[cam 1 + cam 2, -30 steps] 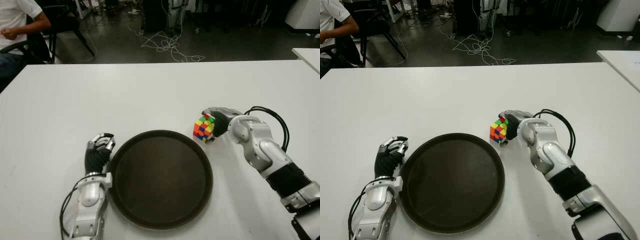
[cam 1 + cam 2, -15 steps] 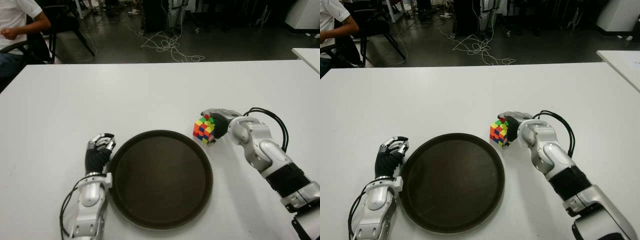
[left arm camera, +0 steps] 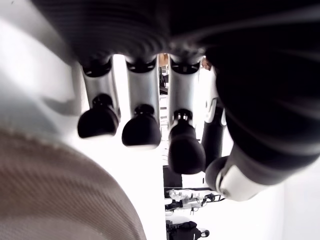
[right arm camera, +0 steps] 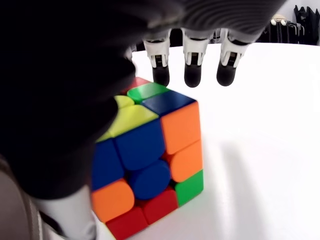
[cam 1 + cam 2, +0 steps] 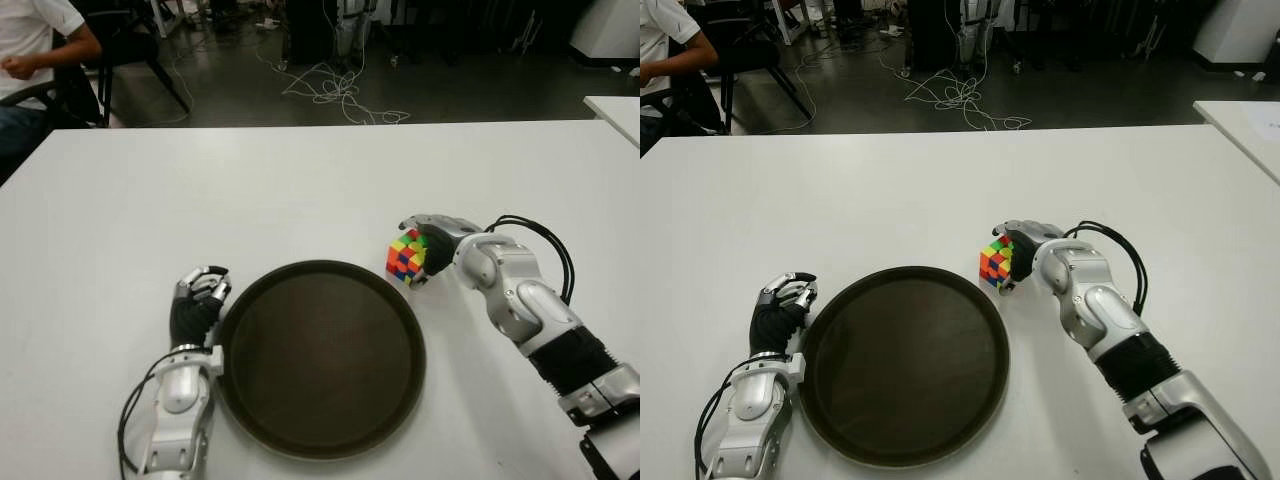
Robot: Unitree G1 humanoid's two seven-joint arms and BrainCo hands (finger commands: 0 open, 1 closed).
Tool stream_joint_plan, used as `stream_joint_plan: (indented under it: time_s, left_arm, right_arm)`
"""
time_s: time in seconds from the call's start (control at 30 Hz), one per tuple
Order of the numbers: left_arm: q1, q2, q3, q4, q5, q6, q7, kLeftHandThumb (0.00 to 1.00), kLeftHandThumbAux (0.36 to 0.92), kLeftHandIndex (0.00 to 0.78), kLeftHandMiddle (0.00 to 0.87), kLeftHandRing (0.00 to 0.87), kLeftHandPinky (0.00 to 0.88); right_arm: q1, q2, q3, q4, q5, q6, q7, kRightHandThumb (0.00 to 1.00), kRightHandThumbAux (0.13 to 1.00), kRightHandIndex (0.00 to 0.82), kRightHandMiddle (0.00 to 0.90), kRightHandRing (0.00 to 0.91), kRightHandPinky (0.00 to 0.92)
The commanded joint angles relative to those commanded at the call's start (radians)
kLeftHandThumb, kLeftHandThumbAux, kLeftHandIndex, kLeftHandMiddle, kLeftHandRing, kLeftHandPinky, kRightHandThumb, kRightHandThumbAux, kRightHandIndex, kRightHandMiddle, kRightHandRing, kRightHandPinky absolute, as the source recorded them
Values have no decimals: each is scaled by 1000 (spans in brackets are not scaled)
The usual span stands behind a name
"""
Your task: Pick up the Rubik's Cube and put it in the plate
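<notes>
The Rubik's Cube (image 5: 407, 256), many-coloured and tilted, is just past the far right rim of the round dark brown plate (image 5: 320, 268). My right hand (image 5: 420, 250) is open around the cube. In the right wrist view three fingertips (image 4: 192, 75) show beyond the cube (image 4: 150, 160) and the dark thumb covers its side. Nothing lies in the plate. My left hand (image 5: 198, 295) is idle beside the plate's left rim, its fingers (image 3: 142, 131) curled on nothing.
The white table (image 5: 250, 190) spreads wide around the plate. A second white table's corner (image 5: 615, 105) shows at far right. Beyond the far edge, a seated person (image 5: 30, 40) is at the left and cables (image 5: 335, 90) lie on the dark floor.
My right forearm has edged slightly left and away, while the cube stays at about the same spot. The left hand has not moved.
</notes>
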Motion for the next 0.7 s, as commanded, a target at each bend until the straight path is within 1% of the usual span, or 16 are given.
stream_joint_plan:
  time_s: [0.13, 0.33, 0.6, 0.7]
  left_arm:
    - [0, 1, -2, 0, 6, 2, 2, 709, 706, 443, 802, 824, 807]
    - [2, 4, -5, -3, 15, 3, 7, 709, 707, 443, 798, 822, 802]
    - [4, 0, -6, -6, 19, 3, 12, 710, 705, 444, 808, 828, 816]
    - [3, -6, -2, -5, 16, 5, 16, 710, 705, 444, 810, 831, 822]
  right_arm:
    - [-2, -1, 1, 3, -2, -3, 6, 0, 863, 49, 20, 60, 86]
    - [-4, -1, 0, -8, 2, -5, 21, 0, 843, 34, 25, 54, 73]
    - [-8, -4, 2, -7, 1, -26, 19, 0, 879, 47, 28, 59, 92]
    - [-11, -2, 6, 13, -2, -39, 7, 0, 882, 50, 15, 47, 84]
